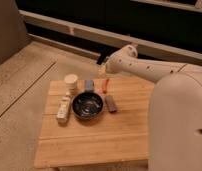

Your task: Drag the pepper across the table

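gripper (102, 70): over the far edge of the table (94, 145) (hold: cannot tell)
pepper (106, 84): near that edge
open room: bare planks before the bowl (87, 106)

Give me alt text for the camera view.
The gripper of a white robot arm hangs close to a small red-orange pepper near the far edge of a wooden table. A dark bowl, blue block, grey block and white cup sit nearby.
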`<state>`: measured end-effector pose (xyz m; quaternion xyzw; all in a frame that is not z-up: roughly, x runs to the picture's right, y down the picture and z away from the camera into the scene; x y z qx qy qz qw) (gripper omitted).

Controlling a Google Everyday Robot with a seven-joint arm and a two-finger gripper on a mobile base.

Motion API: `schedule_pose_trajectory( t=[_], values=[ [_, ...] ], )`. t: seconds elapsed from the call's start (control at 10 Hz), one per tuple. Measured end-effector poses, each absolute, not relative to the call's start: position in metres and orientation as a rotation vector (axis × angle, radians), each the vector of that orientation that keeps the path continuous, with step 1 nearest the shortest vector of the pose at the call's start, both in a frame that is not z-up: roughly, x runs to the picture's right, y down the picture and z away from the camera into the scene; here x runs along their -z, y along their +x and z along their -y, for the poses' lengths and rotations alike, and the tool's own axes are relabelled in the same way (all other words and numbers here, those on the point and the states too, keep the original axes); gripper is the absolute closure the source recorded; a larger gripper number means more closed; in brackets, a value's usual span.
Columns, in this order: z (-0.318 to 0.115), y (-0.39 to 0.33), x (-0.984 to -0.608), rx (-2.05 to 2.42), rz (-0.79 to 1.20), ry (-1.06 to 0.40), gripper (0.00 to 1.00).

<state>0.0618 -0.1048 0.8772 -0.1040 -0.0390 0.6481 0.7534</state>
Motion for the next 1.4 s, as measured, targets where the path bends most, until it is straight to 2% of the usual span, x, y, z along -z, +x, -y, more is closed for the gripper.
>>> schedule_pose_trajectory(
  t=[0.1, 0.4, 0.5, 0.9, 1.4],
  values=[
    [0.104, 0.063, -0.879, -1.417, 0.079, -0.224, 0.35],
    [0.092, 0.068, -0.921, -1.46, -0.03, -0.212, 0.35],
    [0.078, 0.058, -0.948, -1.468, -0.097, -0.228, 0.35],
    [0.038, 0.023, -0.999, -1.485, -0.225, -0.339, 0.35],
    [0.034, 0.048, -1.021, -1.552, -0.343, -0.369, 0.35]
  ],
)
